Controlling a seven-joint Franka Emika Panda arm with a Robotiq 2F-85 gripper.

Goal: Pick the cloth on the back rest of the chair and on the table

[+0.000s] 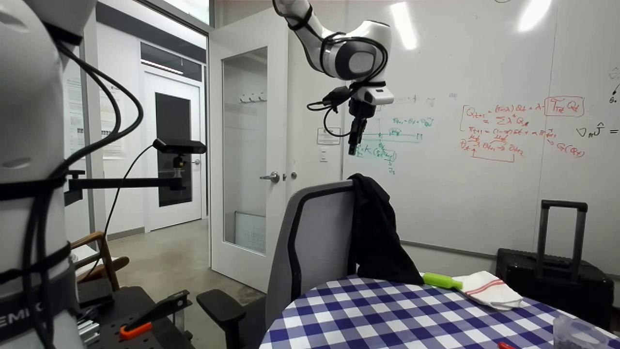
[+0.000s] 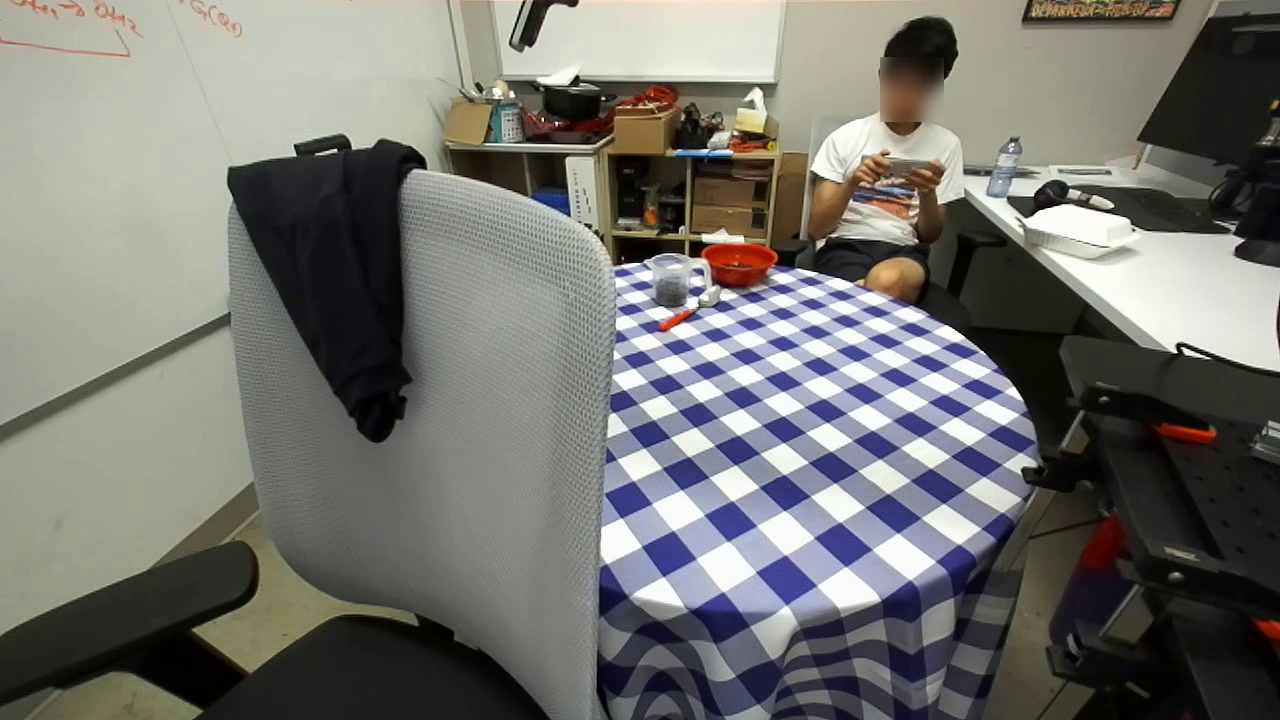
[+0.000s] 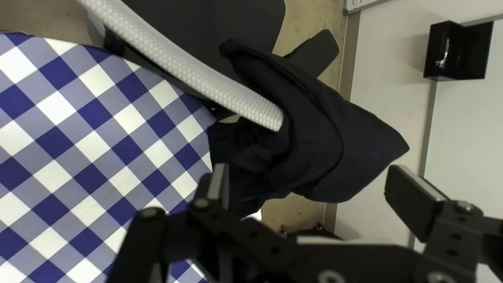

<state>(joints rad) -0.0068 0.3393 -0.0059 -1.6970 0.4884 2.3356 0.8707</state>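
Note:
The black cloth (image 1: 378,232) hangs over the top of the chair's grey back rest (image 1: 322,237), with its lower end at the table's edge. In an exterior view the cloth (image 2: 335,260) drapes down the face of the back rest (image 2: 500,380). The table (image 1: 368,320) has a blue and white checkered cover; it also shows in an exterior view (image 2: 800,430). My gripper (image 1: 355,148) is above the cloth, apart from it, pointing down. In the wrist view the gripper's fingers (image 3: 314,188) are wide apart with nothing held, and the cloth (image 3: 310,133) lies beyond them.
A green object (image 1: 441,281) and a white towel (image 1: 491,289) lie on the table near the cloth. A black suitcase (image 1: 552,276) stands by the whiteboard. A red bowl (image 2: 738,264), a clear cup (image 2: 671,280) and a red-handled utensil (image 2: 690,310) are on the table. A person (image 2: 885,190) sits behind it.

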